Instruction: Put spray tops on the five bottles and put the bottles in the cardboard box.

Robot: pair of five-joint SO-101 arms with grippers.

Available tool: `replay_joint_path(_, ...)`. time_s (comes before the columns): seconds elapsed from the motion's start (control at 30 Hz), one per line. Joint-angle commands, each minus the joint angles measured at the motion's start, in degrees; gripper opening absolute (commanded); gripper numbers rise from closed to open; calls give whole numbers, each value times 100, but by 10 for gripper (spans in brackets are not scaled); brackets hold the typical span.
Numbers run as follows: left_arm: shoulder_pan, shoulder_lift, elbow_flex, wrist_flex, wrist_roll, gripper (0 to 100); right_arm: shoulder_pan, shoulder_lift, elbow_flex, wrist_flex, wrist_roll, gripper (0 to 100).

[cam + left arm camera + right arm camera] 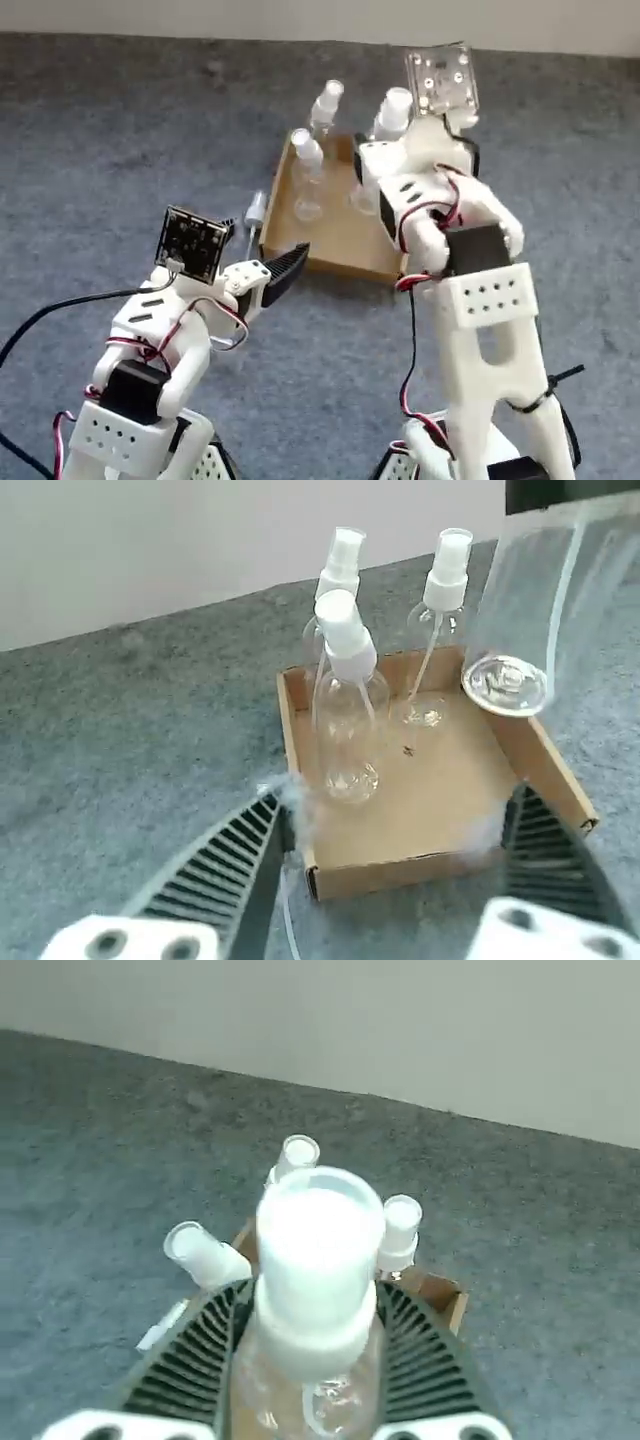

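Right hand (313, 1305) gripping clear bottle (300, 1405), white spray top (318, 1230) fitted

Two arms built of white printed shells are pictured, the left arm (150, 340) and the right arm (480, 300), with black servo blocks set behind each wrist. Red, black and white wires are looped along the joints. Ribbed black fingers (215, 870) are carried by the left gripper (395, 798) and the right gripper (315, 1295). A black camera board (190, 243) is mounted just behind the left gripper, a pale one (442, 82) behind the right. A white bracket (490, 297) farther back is pierced by rows of holes.
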Motion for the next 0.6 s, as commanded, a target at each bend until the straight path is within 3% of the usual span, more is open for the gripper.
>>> replay_joint_path(0.0, 40, -57, 22, -9, -44, 277, 215, -13, 840, -1288, 88, 5)
replay_joint_path(0.23, 40, -48, 22, -9, -44, 277, 374, 57, 2343, -2862, 308, 5)
replay_joint_path(0.57, 40, -40, 22, -9, -44, 277, 400, 1077, 2519, -3749, 273, 5)
